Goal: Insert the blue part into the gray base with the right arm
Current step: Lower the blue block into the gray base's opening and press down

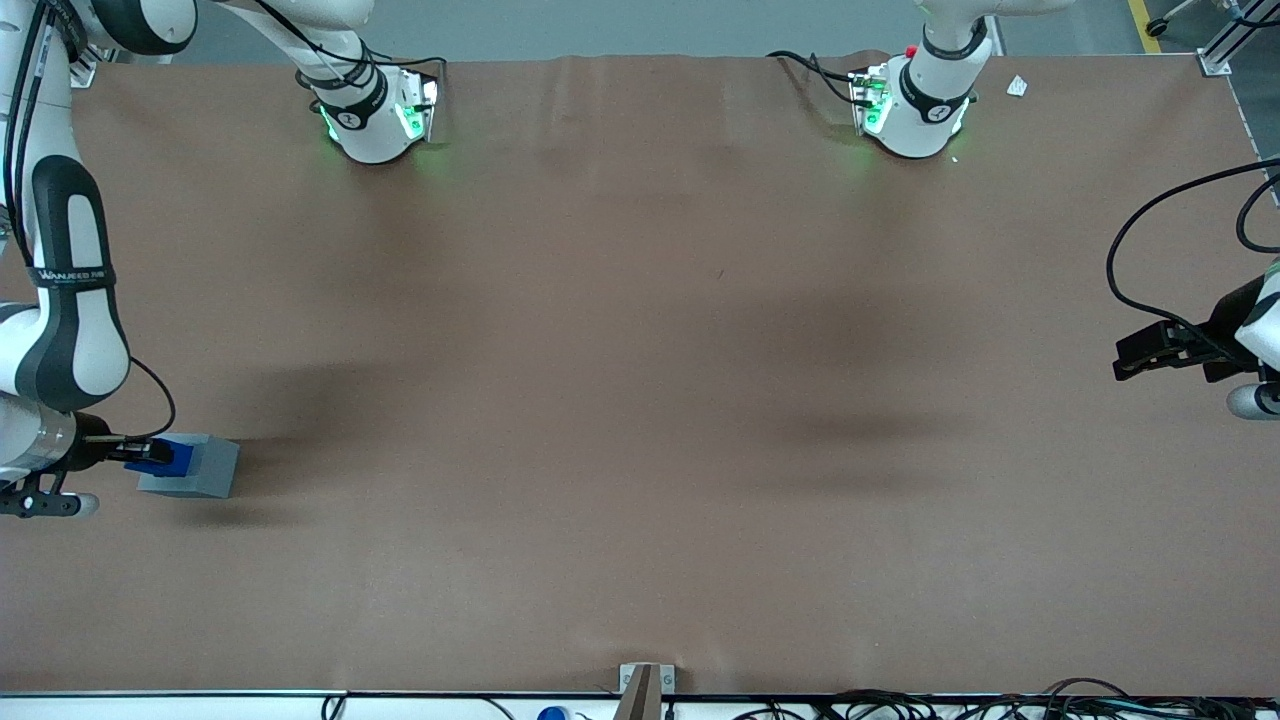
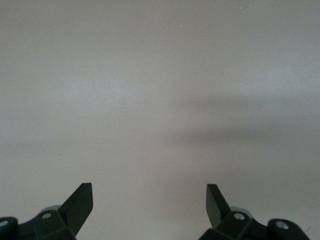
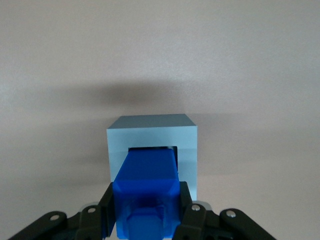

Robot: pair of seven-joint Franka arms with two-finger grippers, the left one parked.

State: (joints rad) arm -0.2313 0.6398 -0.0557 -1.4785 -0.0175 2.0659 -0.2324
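Down at the working arm's end of the brown surface (image 1: pixel 640 400), in the front view: the right arm (image 1: pixel 60 320) bent low, its gripper (image 1: pixel 135 455) above the gray base (image 1: pixel 195 468) and pointing down at it. Clamped in the jaws, the blue part (image 1: pixel 175 455), its leading end touching the base's side that faces the gripper. Gray base resting on the surface, a dark shadow stretched out next to it. Farther from the camera, two white arm bases with green lights, well apart from the work. In the left wrist view: only bare pale surface and a soft shadow band. In the right wrist view: gripper (image 3: pixel 146 212) closed on the blue part (image 3: pixel 147 185), one black finger (image 3: pixel 192 215) pressed against each flank, the raised stub end toward the camera. Blue part's front end entering the square recess of the gray base (image 3: pixel 152 137), a dark sliver of the opening visible above it. Part lined up with the recess, not tilted; depth of insertion impossible to judge.
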